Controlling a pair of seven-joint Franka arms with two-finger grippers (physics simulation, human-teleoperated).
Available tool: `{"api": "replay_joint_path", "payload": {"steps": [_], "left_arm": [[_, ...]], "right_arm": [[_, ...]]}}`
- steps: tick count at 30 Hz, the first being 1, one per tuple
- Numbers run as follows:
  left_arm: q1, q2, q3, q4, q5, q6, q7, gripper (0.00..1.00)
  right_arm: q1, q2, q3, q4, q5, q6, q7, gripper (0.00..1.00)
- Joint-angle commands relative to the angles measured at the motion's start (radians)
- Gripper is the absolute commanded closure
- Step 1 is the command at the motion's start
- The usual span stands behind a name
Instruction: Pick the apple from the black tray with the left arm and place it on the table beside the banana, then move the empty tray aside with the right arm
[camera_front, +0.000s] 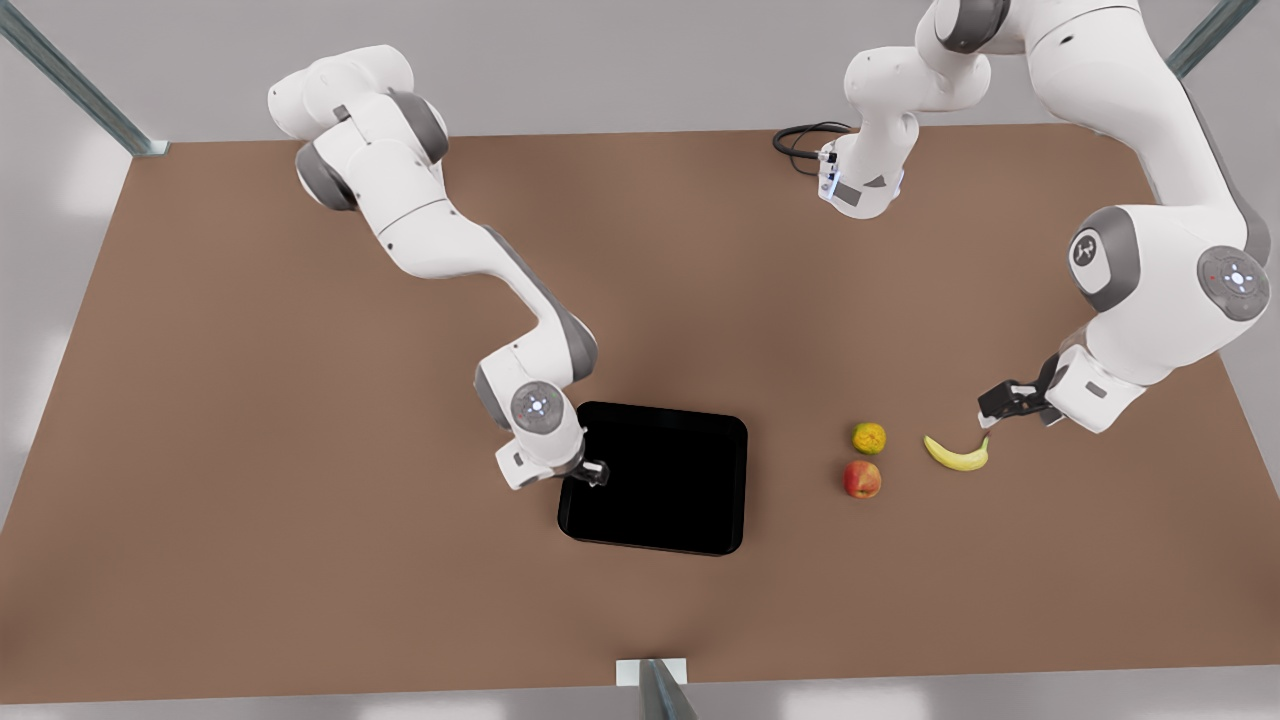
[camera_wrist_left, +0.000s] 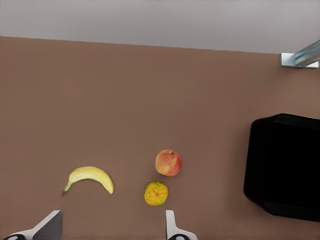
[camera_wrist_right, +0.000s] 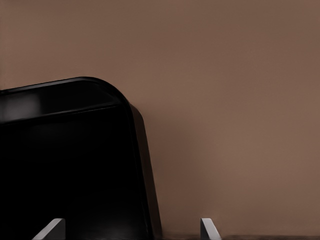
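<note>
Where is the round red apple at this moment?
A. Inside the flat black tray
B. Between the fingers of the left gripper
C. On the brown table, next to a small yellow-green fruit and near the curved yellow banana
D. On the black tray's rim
C: the red apple lies on the brown table, by the yellow-green fruit and near the banana, apart from the black tray.

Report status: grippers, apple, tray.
Left gripper open, above banana. Apple on table between orange and banana's side, off tray. Right gripper open, straddling tray rim.
</note>
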Motion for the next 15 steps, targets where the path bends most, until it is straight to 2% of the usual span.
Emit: {"api": "replay_joint_path", "payload": {"steps": [1,7,10,14,15], "left_arm": [[0.003,0.001,0.001,0.002,0.004,0.005,-0.031,0.00],[0.006,0.006,0.002,0.002,0.003,0.007,-0.031,0.00],[0.006,0.006,0.002,0.002,0.003,0.007,-0.031,0.00],[0.006,0.006,0.002,0.012,0.001,0.007,-0.033,0.00],[0.006,0.006,0.002,0.014,0.001,0.007,-0.033,0.00]], "right_arm": [[0.001,-0.001,0.014,-0.006,-0.002,-0.005,-0.066,0.00],[0.004,0.037,0.014,-0.016,-0.003,0.004,-0.066,0.04],[-0.001,0.048,0.012,-0.016,0.000,0.004,-0.064,0.26],[-0.001,0.060,0.011,-0.015,0.005,0.004,-0.063,0.42],[-0.001,0.062,0.011,-0.016,0.008,0.004,-0.063,0.49]]}}
